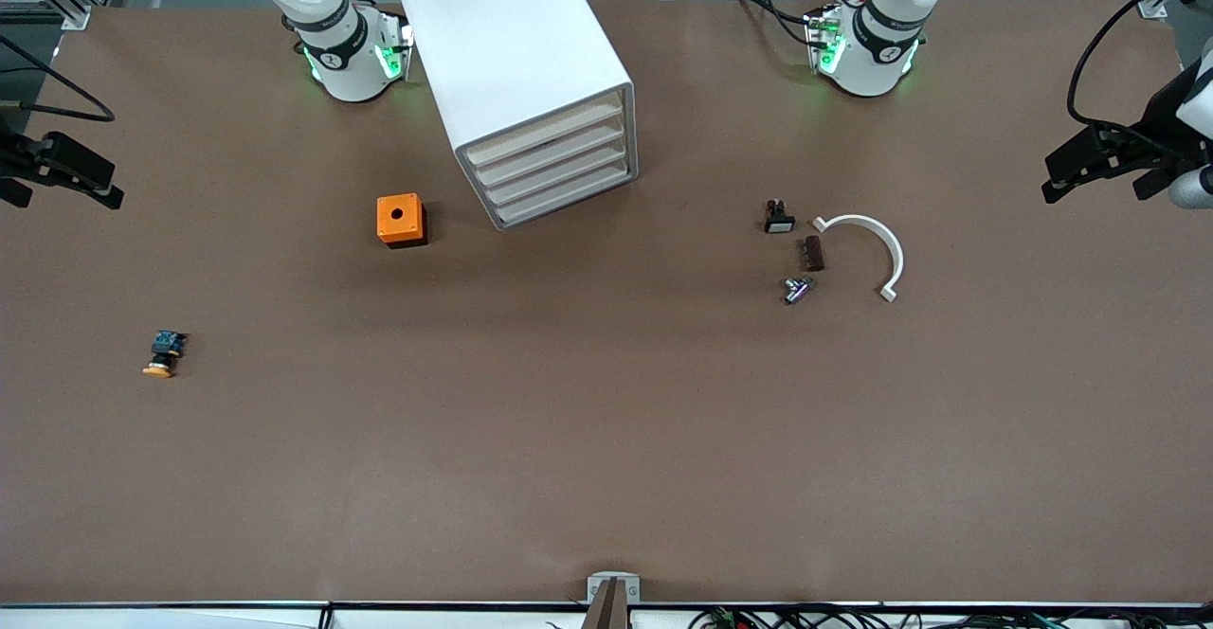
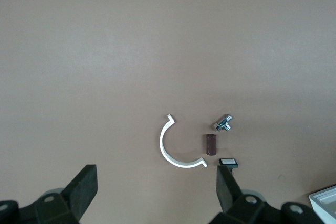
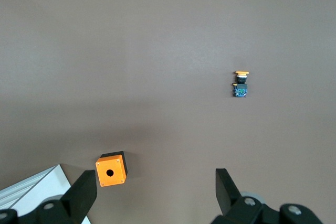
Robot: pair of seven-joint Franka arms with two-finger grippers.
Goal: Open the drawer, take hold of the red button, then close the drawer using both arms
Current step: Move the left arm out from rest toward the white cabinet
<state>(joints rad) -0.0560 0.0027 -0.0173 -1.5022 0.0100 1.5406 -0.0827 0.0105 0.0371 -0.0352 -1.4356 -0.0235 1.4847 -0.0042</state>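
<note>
Orange-capped button (image 1: 162,354) on table; drawer (image 1: 547,133) closed; both arms waiting.

A tall white box cabinet (image 1: 527,80) stands on the brown bench (image 1: 606,440) with its uppermost shallow white drawer (image 1: 548,133) shut flush. Beside it sits an orange box with a hole (image 1: 401,220) — nearer the camera, an orange-capped push button (image 1: 164,353) lies on its side.

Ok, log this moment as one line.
top white cabinet drawer: shut | red button: not visible | left claw: open, over table near white curved clip | right claw: open, near orange box
</note>
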